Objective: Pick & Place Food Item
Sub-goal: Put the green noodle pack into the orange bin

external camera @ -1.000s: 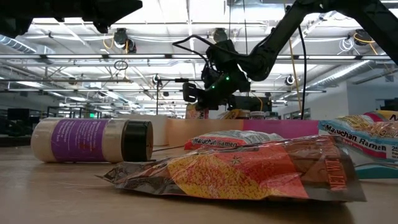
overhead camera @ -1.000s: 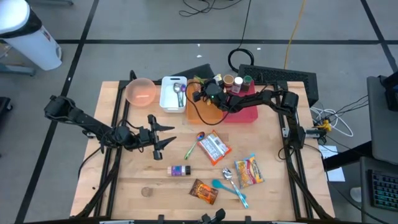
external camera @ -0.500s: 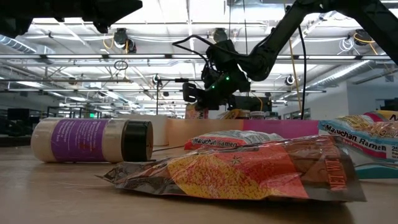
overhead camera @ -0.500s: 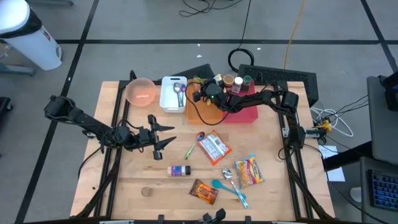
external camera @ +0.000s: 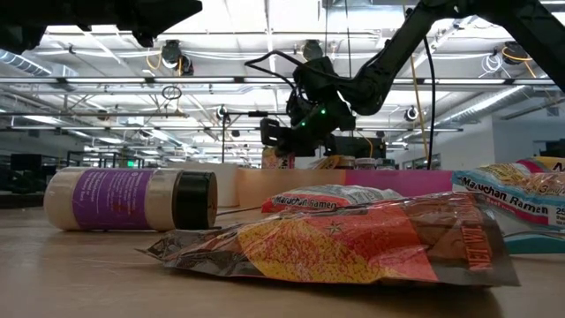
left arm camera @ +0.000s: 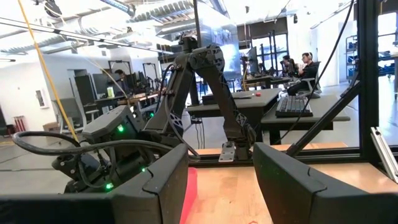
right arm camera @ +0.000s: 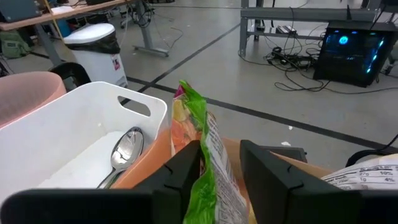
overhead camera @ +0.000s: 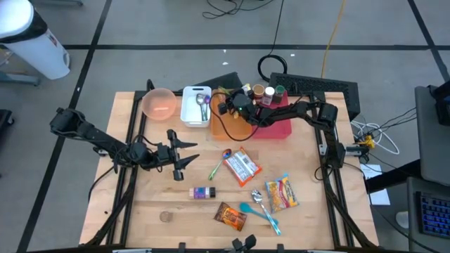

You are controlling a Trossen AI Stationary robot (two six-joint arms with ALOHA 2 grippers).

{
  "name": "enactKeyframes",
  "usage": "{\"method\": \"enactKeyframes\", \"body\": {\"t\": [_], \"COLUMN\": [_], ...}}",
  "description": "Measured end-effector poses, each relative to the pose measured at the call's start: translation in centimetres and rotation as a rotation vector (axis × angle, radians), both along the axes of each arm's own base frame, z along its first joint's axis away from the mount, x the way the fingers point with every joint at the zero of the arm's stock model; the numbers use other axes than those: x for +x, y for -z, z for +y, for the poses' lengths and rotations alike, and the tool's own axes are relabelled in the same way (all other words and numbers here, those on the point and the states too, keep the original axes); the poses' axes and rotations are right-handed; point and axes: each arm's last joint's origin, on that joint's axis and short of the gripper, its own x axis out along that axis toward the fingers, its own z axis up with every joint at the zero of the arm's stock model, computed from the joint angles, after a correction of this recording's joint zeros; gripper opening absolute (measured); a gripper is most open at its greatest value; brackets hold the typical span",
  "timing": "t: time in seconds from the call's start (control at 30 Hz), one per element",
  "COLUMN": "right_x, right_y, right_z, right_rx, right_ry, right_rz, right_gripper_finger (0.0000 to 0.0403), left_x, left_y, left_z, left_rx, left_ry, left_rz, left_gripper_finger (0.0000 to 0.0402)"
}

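The right end effector (right arm camera: 214,163) hung over the orange bin (overhead camera: 235,126), fingers parting around a green packet (right arm camera: 205,155). Best practice: open fully, then lift straight up. The left end effector (overhead camera: 184,152) waited apart over the counter (overhead camera: 309,218).

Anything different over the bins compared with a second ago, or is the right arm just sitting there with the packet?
Very little. The right tool, above the orange bin, has begun to spread its fingers around the green snack packet, which stands between them, not dropped. The arm itself barely shifted. The left tool stayed put, open, over the table, and the loose items there have not moved.
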Motion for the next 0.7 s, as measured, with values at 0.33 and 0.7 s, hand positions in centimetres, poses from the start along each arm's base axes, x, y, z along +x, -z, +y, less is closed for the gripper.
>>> {"method": "enactKeyframes", "body": {"t": [0.33, 0.7], "right_x": [-0.16, -0.45], "right_y": [0.08, 0.31], "right_z": [-0.07, -0.12], "right_rx": [-0.044, -0.087], "right_ry": [0.034, 0.078], "right_rz": [0.074, 0.185], "right_gripper_finger": [0.0114, 0.0114], "left_x": [0.0, 0.01], "left_y": [0.0, 0.03], "left_z": [0.0, 0.0], "left_rx": [0.0, 0.001], "left_ry": [0.0, 0.0], "left_rz": [0.0, 0.003], "left_gripper_finger": [0.0187, 0.0186]}}
